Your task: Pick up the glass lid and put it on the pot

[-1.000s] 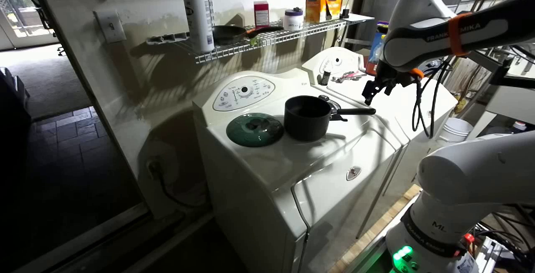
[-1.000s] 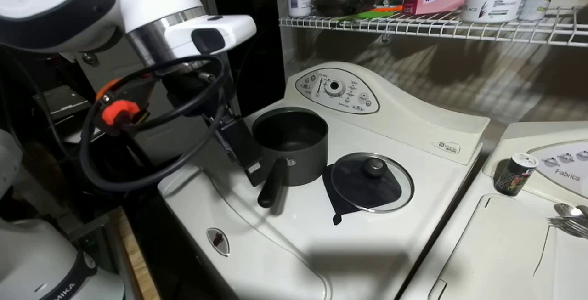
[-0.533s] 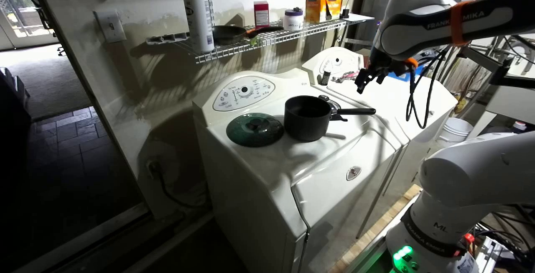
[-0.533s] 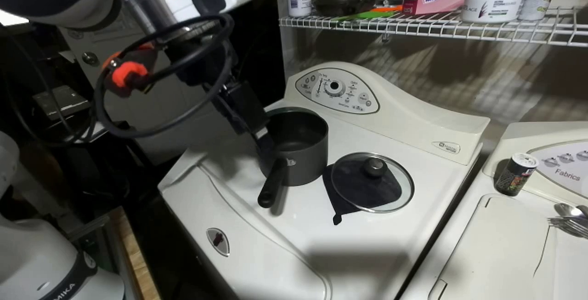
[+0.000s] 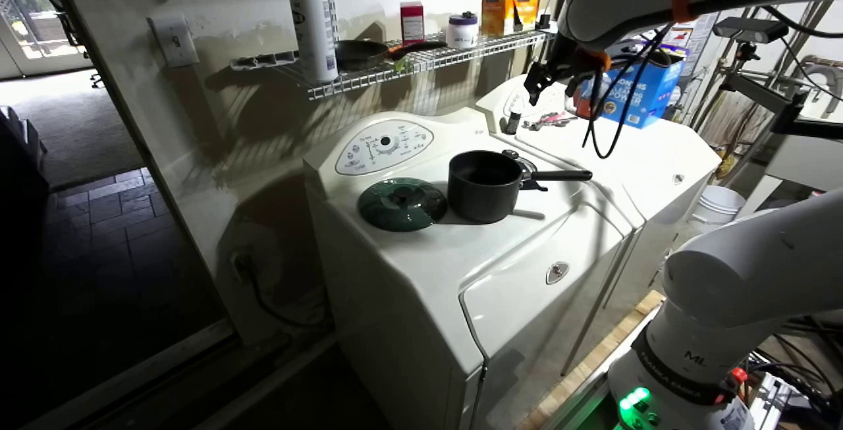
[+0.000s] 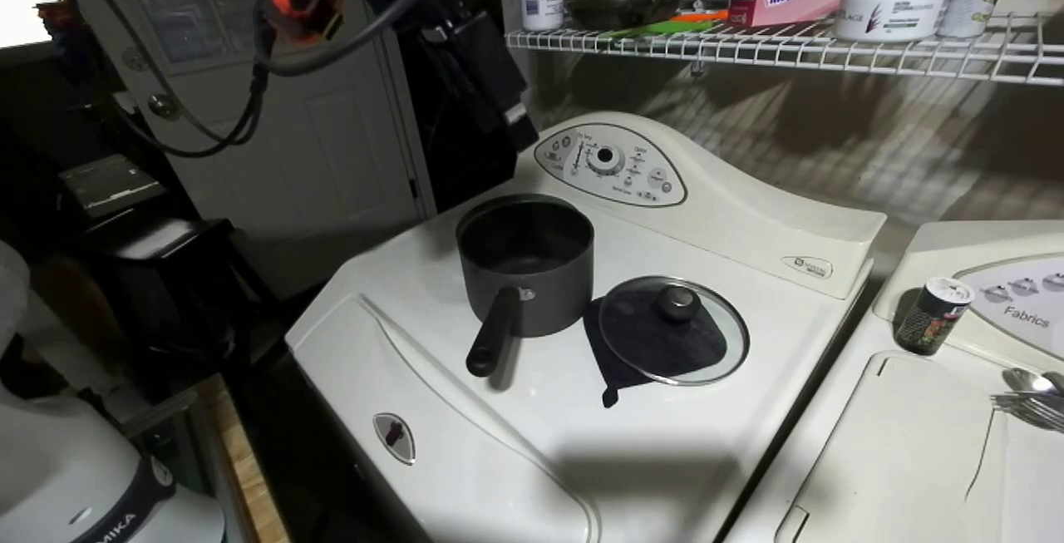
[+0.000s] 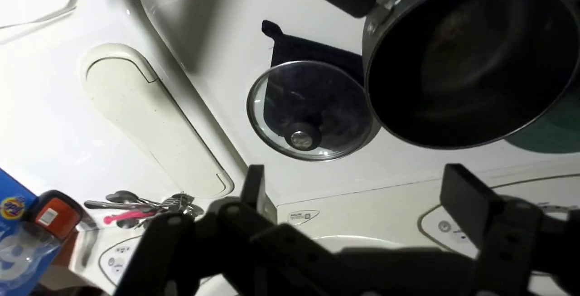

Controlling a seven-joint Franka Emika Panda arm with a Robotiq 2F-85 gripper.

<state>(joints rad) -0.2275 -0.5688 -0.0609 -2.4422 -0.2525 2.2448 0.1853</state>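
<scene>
Pincer (image 7: 355, 191) wide and empty, low in the wrist view. Glass lid (image 7: 326, 101) rests upper centre on a dark pad (image 7: 310, 50) — knob (image 7: 302, 138) up, presumably to offer a grip — just beside the uncovered pot (image 7: 471, 69), upper right.

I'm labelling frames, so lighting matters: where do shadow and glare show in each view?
Wrist view: small glints sit on the glass lid, and the pot is nearly black inside; in both exterior views, striped shadows cross the wall; in an exterior view, the tiled floor is mostly dark; in an exterior view, a broad shadow lies in front of the glass lid.
</scene>
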